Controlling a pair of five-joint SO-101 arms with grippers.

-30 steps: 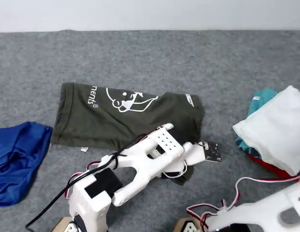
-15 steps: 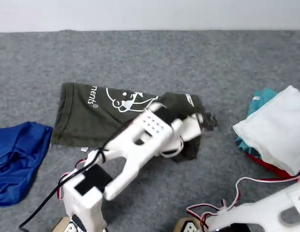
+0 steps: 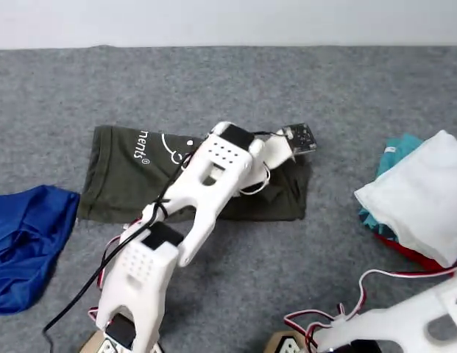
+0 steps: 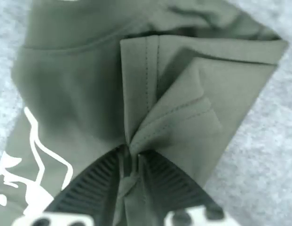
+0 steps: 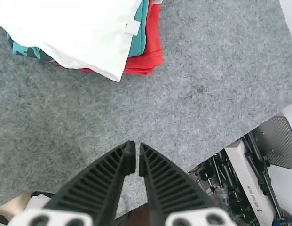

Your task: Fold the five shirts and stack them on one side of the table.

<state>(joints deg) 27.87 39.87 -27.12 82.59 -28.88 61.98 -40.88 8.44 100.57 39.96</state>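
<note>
A dark green shirt [image 3: 132, 176] with a white print lies spread at the middle of the grey table. My left arm stretches over it, and my left gripper [image 3: 278, 170] sits at the shirt's right end. In the left wrist view, that gripper [image 4: 131, 157] is shut on a bunched fold of green shirt [image 4: 183, 117]. My right gripper [image 5: 137, 157] is shut on nothing above bare table, near a stack of white, teal and red shirts [image 5: 89, 33]. The same stack [image 3: 423, 198] lies at the right edge. A crumpled blue shirt [image 3: 26, 239] lies at the left.
My right arm's white body [image 3: 405, 323] and its cables lie at the front right. The table's edge [image 5: 240, 132] shows in the right wrist view, with equipment [image 5: 258, 169] beyond it. Bare grey table [image 3: 250, 81] stretches behind the green shirt.
My left arm has swung from the front of the green shirt toward the far side, carrying the shirt's pinched right corner with it. The right arm has stayed still.
</note>
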